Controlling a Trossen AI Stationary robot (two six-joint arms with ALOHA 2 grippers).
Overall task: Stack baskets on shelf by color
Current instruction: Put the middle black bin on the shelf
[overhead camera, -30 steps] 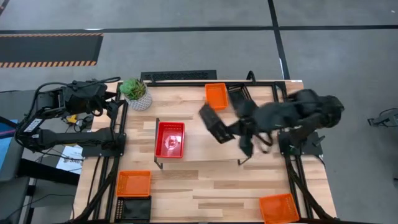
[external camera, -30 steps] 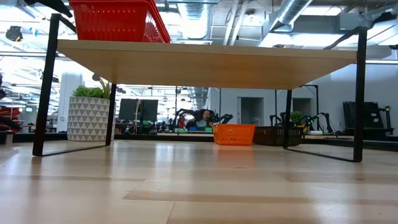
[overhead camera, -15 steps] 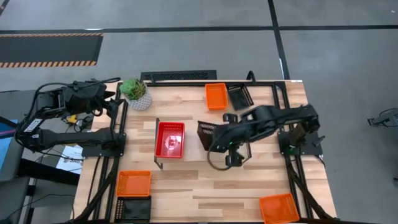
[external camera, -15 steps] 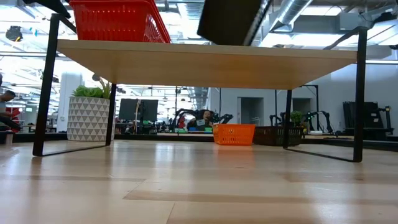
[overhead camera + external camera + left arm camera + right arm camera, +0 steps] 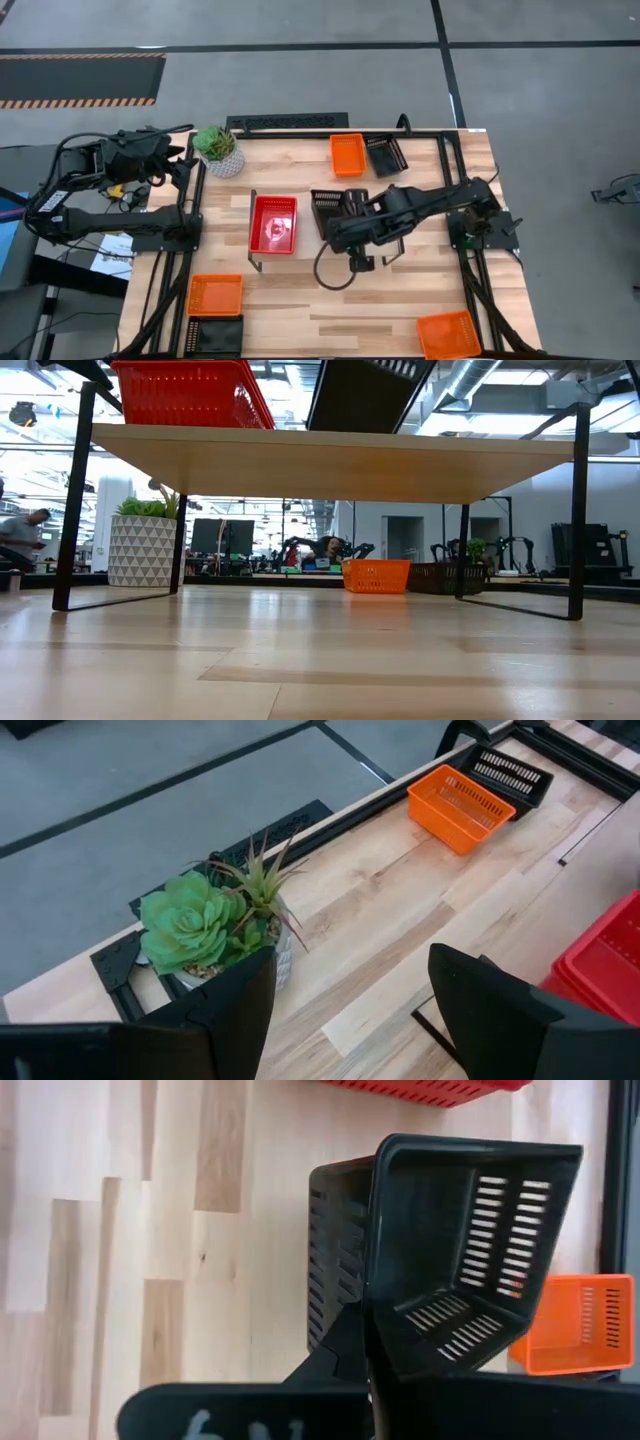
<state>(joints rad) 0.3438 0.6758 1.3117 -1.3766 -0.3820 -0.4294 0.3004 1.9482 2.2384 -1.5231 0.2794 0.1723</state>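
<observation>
Since a moment ago, we are seeing the right claw (image 5: pixel 345 215) carrying the black basket (image 5: pixel 328 212) further over the shelf (image 5: pixel 330 457), beside the red basket (image 5: pixel 273 223). The black basket is tilted, its slotted mesh walls showing, pinched by one wall in the clenched claw. The left claw (image 5: pixel 350 1010) is waiting released by the plant pot (image 5: pixel 222 160) at the worktop (image 5: pixel 300 300) edge.

Shelf basket (image 5: pixel 273 223): red mesh
Held basket (image 5: pixel 450 1250): black, slotted walls
Table baskets (image 5: pixel 348 154): orange and black
Shelf (image 5: pixel 340 458): pale wood, black legs
Plant pot (image 5: pixel 140 550): white, grey triangle pattern
</observation>
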